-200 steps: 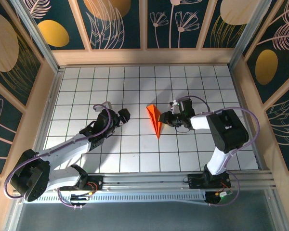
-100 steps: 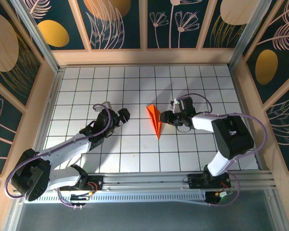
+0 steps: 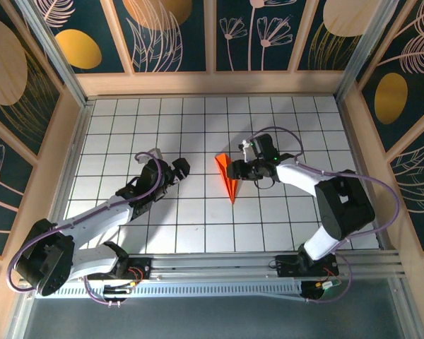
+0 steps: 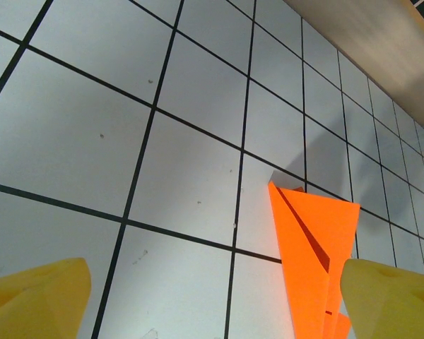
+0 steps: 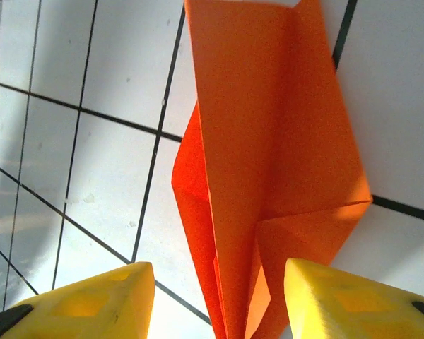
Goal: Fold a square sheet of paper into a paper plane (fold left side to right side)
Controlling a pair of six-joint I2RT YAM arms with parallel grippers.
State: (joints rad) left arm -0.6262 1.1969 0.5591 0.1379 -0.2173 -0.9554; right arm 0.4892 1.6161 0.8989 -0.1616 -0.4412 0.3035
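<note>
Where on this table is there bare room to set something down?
Free: the far rows of the table along the back wall, and the near-centre tiles by the rail. Crowded: the middle, where the right end effector straddles the paper plane and the left end effector sits to its left.

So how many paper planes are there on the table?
1: the paper plane lies near the middle of the table, its tip toward the arms' bases. None seems hidden.
</note>
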